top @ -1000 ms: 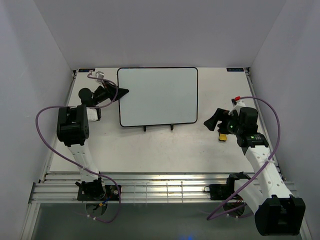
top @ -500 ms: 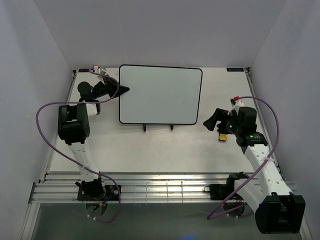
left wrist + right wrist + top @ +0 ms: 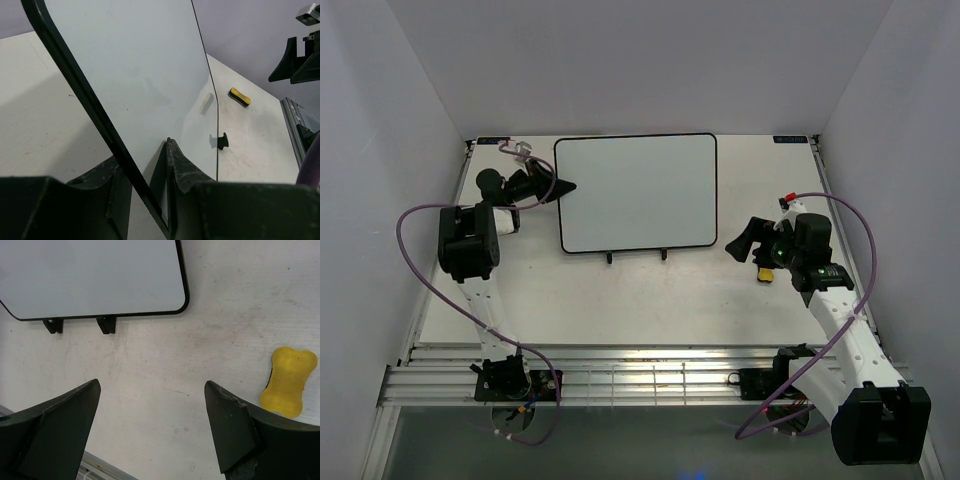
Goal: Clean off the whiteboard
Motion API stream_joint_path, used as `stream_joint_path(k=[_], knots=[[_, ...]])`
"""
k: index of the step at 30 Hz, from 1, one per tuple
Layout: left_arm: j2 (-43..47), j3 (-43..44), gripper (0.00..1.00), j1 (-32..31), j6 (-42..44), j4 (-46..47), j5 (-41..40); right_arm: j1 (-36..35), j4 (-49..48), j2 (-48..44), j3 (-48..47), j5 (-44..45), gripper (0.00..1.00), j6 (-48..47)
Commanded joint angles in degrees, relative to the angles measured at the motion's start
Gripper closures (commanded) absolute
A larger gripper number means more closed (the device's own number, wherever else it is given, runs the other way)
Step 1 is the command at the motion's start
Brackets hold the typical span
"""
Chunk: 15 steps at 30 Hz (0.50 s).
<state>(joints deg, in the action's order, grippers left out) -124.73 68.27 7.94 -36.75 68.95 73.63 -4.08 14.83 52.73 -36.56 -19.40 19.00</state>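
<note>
- The whiteboard [image 3: 638,192] sits toward 12 o'clock on the table [image 3: 620,300], with two small black feet [image 3: 610,256] on its 6 o'clock edge.
- No writing shows on its face in any view; it reads as clean.
- The left gripper [image 3: 560,186] is clamped on the board's 9 o'clock edge. The left wrist view shows the black frame pinched between the two fingers.
- I cannot tell whether that edge is raised off the table.
- The right gripper [image 3: 745,242] hovers off the board's 4 o'clock corner with its fingers wide apart and nothing between them.
- The yellow eraser [image 3: 289,381] lies on the table just outside the right finger, at 3 o'clock of the gap, untouched.
- Judged step: the wiping has not begun, with the left arm merely holding the board.
- Next, the left fingers likely need to stay closed on the frame.
- If a faint mark shows, the right gripper must shift toward 3 o'clock and close on the eraser.
</note>
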Motion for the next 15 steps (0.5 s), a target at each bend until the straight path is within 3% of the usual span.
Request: stream_joint_path(k=[1, 15], knots=[[-0.69, -0.85, 1.00, 3.92, 23.13, 26.85, 2.31, -0.41, -1.65, -0.35, 0.26, 0.77, 0.10, -0.81], [1.94, -6.31, 1.00, 6.21, 24.19, 26.59, 1.61, -0.84, -2.17, -0.88, 0.78, 0.06, 0.10, -0.64]])
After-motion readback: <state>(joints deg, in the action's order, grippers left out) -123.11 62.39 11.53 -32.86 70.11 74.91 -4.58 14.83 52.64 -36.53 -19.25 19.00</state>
